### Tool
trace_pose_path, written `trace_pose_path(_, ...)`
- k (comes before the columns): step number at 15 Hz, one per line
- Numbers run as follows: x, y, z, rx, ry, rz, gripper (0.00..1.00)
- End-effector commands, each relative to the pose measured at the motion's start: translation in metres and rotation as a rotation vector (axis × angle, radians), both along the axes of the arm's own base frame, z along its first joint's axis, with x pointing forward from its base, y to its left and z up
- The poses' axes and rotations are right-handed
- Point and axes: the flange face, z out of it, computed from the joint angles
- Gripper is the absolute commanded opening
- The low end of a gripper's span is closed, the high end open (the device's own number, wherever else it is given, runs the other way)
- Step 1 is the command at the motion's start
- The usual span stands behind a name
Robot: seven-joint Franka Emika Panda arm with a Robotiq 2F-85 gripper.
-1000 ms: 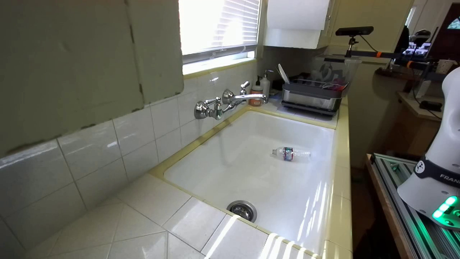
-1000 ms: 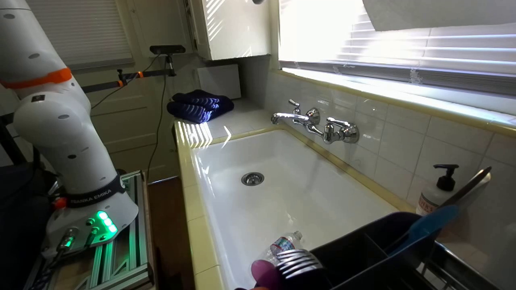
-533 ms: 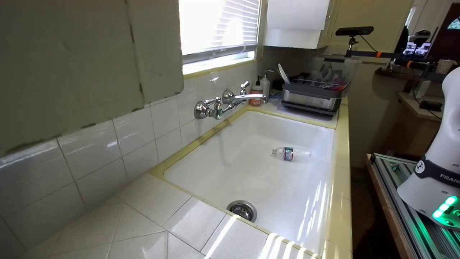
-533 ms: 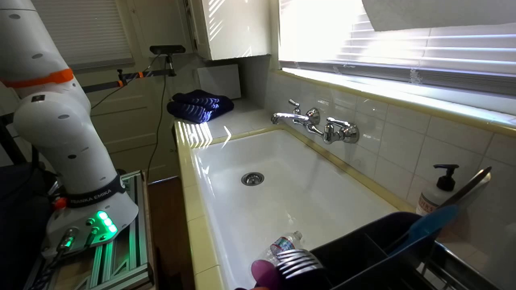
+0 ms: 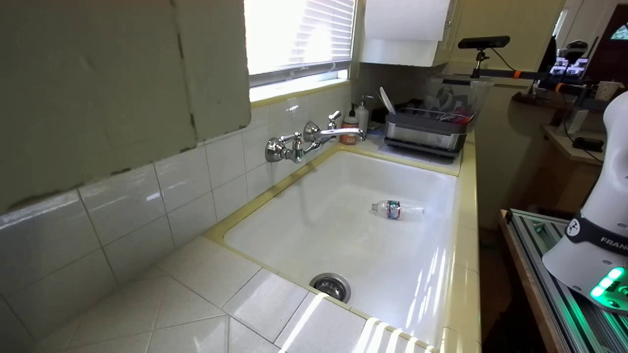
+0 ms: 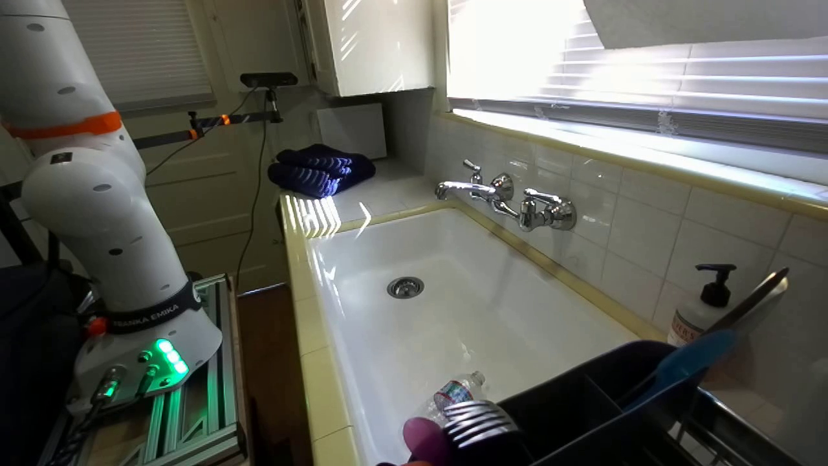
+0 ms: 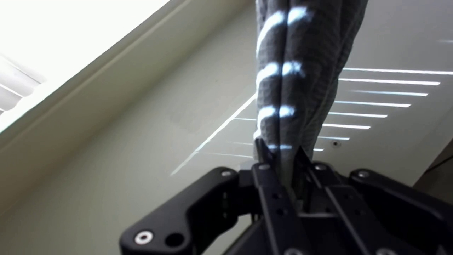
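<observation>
In the wrist view my gripper [image 7: 280,146] is shut on a grey cloth [image 7: 308,67]. The cloth stands between the two dark fingers and stretches up past the top edge of that view, with stripes of sunlight on it. Its far end is out of view. A pale wall or cabinet surface [image 7: 148,141] lies behind it. My gripper does not show in either exterior view. Only the white arm [image 6: 103,213] shows there, beside the sink. A clear plastic bottle [image 5: 395,210] lies on its side in the white sink [image 5: 304,235], and it also shows in an exterior view [image 6: 455,391].
A chrome faucet [image 5: 343,132] juts over the sink. A dish rack [image 5: 426,128] and soap bottles [image 5: 350,128] stand at one end. Folded dark towels [image 6: 320,169] lie on the counter at the other end. A camera on a stand [image 6: 268,79] is near the cabinet.
In an exterior view the upper arm has shifted slightly to the right. A small dark shape at the top edge there has gone out of view. The bottle has not moved.
</observation>
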Motion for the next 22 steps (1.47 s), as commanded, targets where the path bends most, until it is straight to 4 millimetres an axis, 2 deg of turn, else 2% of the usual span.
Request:
trace_pose_path(1,0.000,0.007,0.007,-0.011,-0.021,-0.013,0.04)
trace_pose_path(12,-0.010,0.008,0.018,-0.028,-0.054,-0.008,0.04)
trace_pose_path(22,-0.014,0.006,0.016,-0.048,-0.050,-0.004,0.04)
